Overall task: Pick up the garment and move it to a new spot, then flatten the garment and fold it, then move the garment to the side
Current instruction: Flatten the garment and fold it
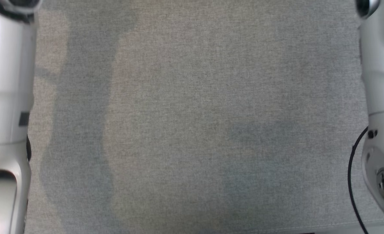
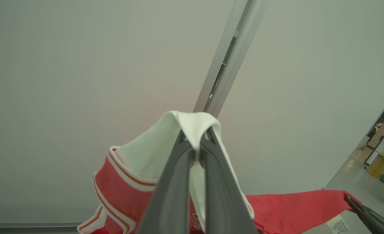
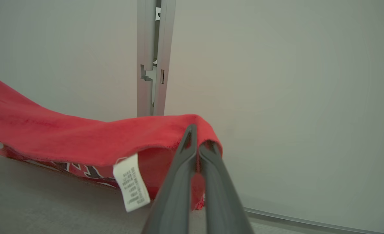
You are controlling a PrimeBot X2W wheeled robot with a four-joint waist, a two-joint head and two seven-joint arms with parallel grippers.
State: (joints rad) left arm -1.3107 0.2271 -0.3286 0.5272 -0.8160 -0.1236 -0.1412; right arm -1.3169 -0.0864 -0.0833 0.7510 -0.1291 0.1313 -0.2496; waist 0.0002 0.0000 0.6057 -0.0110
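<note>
A: Biggest thing first?
B: Grey table (image 1: 192,130) is spread below the arms.
A: Garment (image 3: 65,136)?
B: Hung above it, stretched btwn both grippers, long axis run left–right. White striped end is clamped in left gripper (image 2: 196,143), red end in right gripper (image 3: 200,143); fingers pinched tight on fabric, both sides.
A: Nearer arm?
B: Neither, judged; 2 arms needed, to be lowered together. Care label (image 3: 130,182) is dangled by right grip.

Garment (image 3: 49,136) between left gripper (image 2: 196,141) and right gripper (image 3: 198,141), seemingly above the table (image 1: 192,117).
</note>
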